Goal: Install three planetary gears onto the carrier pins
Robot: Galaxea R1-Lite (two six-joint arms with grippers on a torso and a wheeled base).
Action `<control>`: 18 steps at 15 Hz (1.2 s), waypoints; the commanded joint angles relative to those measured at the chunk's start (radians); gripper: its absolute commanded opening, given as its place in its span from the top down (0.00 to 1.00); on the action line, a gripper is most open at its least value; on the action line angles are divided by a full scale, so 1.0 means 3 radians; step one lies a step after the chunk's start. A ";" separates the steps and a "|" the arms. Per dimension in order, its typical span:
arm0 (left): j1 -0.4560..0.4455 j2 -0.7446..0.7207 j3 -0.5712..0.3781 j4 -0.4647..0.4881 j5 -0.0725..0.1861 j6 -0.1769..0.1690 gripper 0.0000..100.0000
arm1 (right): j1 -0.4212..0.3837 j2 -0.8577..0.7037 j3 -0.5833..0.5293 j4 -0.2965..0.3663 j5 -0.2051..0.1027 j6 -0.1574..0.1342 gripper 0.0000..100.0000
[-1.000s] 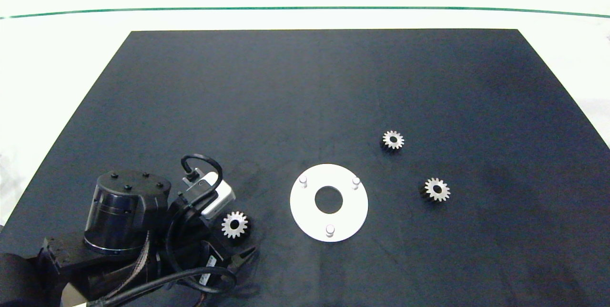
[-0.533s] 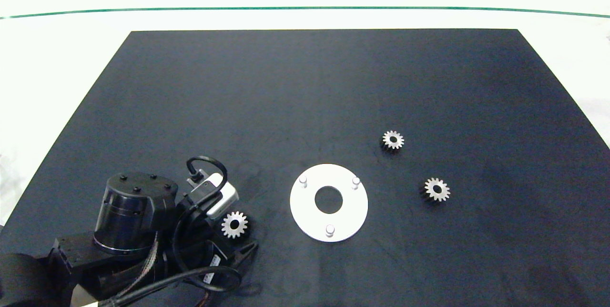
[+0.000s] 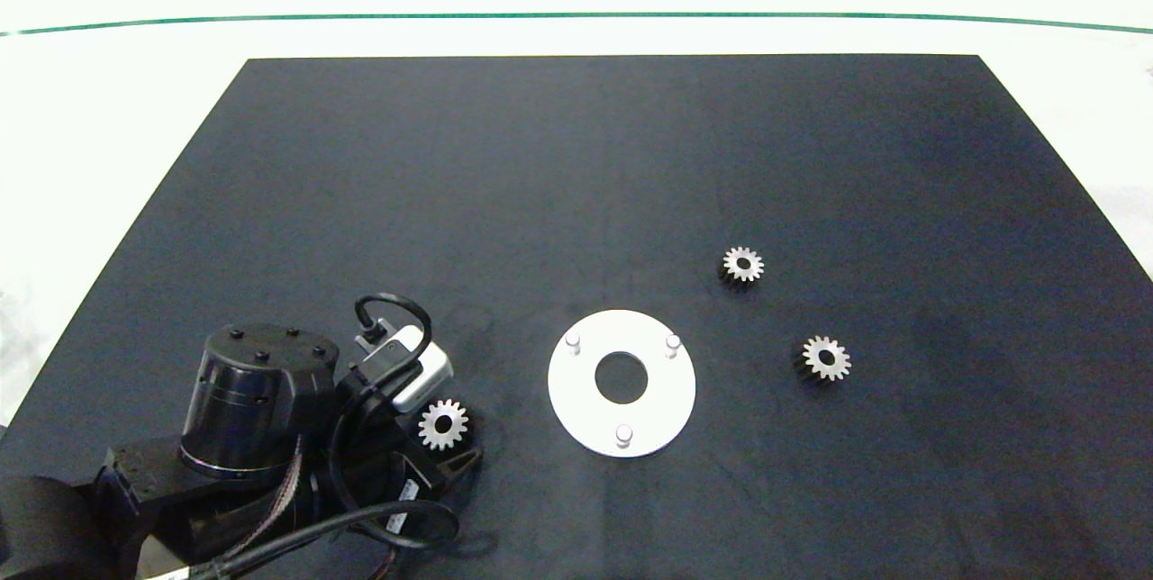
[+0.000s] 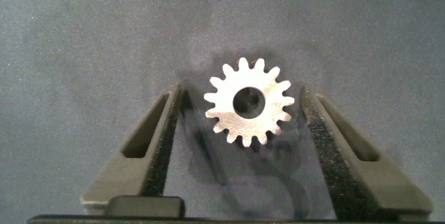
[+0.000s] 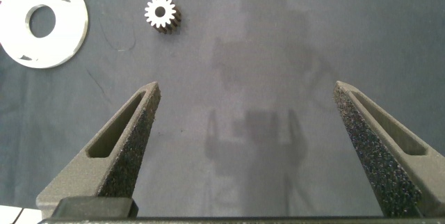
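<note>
1. The left gripper (image 4: pixel 240 123), on a dark arm at the head view's lower left, has its ribbed grey fingers (image 4: pixel 156 147) spread open around a small silvery metal spur gear (image 3: pixel 443 424), not touching it.
2. That pointed-toothed gear lies flat on the matte black mat (image 3: pixel 576 157), left of the flat white round disc (image 3: pixel 621 383).
3. Three short pale cylindrical pins (image 3: pixel 623 434) stand bare on the disc.
4. Two matching gears (image 3: pixel 743 265) lie right of the disc.
5. The right gripper (image 5: pixel 247 147) hangs wide open above bare mat.
</note>
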 commanded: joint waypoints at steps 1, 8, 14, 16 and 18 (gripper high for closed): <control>0.0000 -0.0002 0.0007 -0.0011 0.0003 0.0006 0.37 | 0.0001 -0.0002 0.0000 0.0006 0.0002 0.0002 0.00; -0.0041 0.0003 0.0002 -0.0011 0.0003 -0.0010 0.52 | 0.0001 -0.0002 0.0000 0.0001 0.0002 -0.0004 0.00; -0.0041 0.0049 0.0007 -0.0016 0.0003 -0.0015 0.64 | 0.0001 -0.0007 0.0000 0.0001 0.0002 -0.0004 0.00; -0.0041 0.0054 0.0012 -0.0016 0.0003 -0.0015 0.67 | 0.0001 -0.0007 0.0000 0.0001 0.0002 -0.0004 0.00; -0.0036 0.0049 0.0022 -0.0016 0.0003 -0.0010 0.71 | 0.0006 -0.0002 0.0000 0.0001 0.0002 -0.0004 0.00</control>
